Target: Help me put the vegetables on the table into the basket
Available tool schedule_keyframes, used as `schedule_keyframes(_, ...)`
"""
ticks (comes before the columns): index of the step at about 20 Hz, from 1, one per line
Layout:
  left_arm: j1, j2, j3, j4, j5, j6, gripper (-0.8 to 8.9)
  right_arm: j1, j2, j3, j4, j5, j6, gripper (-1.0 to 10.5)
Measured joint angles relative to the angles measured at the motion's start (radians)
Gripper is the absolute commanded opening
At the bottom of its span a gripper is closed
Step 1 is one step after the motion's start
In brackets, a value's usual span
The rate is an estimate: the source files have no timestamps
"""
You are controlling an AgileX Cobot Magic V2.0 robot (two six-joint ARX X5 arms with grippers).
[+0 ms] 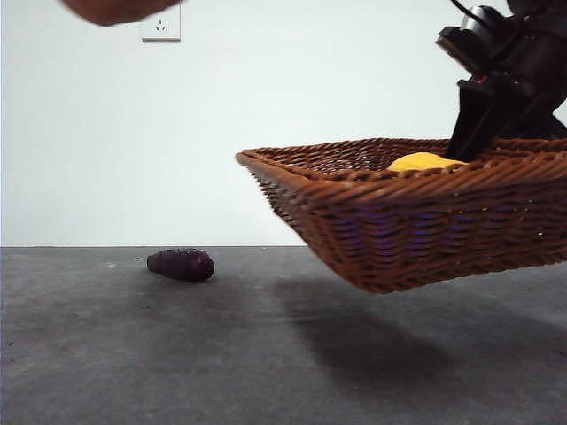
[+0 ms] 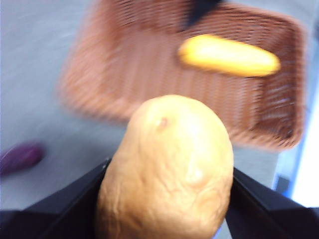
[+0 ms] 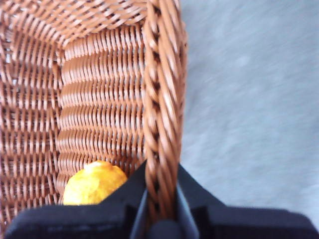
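Observation:
My right gripper (image 3: 160, 199) is shut on the braided rim of the brown wicker basket (image 1: 416, 221) and holds it tilted, above the table (image 1: 133, 354). In the front view that gripper (image 1: 474, 133) is at the basket's far right side. The yellow corn cob (image 1: 421, 162) lies inside the basket; it shows in the left wrist view (image 2: 229, 55) and the right wrist view (image 3: 94, 183). My left gripper (image 2: 167, 199) is shut on the orange-brown potato (image 2: 167, 174), high above the table; the potato's underside shows at the front view's top left (image 1: 115, 9). The purple eggplant (image 1: 181, 264) lies on the table at the left, also in the left wrist view (image 2: 20, 158).
A white wall with a socket (image 1: 160, 24) stands behind the table. The basket casts a shadow (image 1: 372, 345) on the table under it.

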State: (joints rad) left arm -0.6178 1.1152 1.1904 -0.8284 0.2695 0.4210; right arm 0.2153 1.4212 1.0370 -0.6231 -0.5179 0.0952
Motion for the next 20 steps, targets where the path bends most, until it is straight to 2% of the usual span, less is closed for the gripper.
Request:
schedule_keyframes(3, -0.229, 0.097, 0.000, 0.101, -0.069, -0.023, -0.06, 0.055, 0.001, -0.006, 0.047, -0.001, 0.032, -0.1)
schedule_keyframes(5, -0.311, 0.201, 0.000, 0.110, -0.137, -0.027, -0.06, 0.077, 0.001, -0.006, 0.049, -0.003, 0.041, -0.1)
schedule_keyframes(10, -0.320, 0.417, 0.000, 0.171, -0.164, -0.027, -0.06, 0.079, 0.003, -0.006, 0.037, 0.006, 0.043, -0.1)
schedule_keyframes(17, -0.329, 0.454, 0.000, 0.192, -0.131, -0.029, 0.02, 0.080, 0.003, -0.006, 0.038, -0.001, 0.044, -0.1)
schedule_keyframes(18, -0.329, 0.454, 0.000, 0.184, -0.093, -0.029, 0.50, 0.080, 0.003, -0.006, 0.039, -0.003, 0.044, -0.1)
schedule_keyframes(20, -0.335, 0.454, 0.000, 0.183, -0.050, -0.029, 3.64, 0.080, 0.003, -0.006, 0.041, -0.003, 0.044, -0.1)
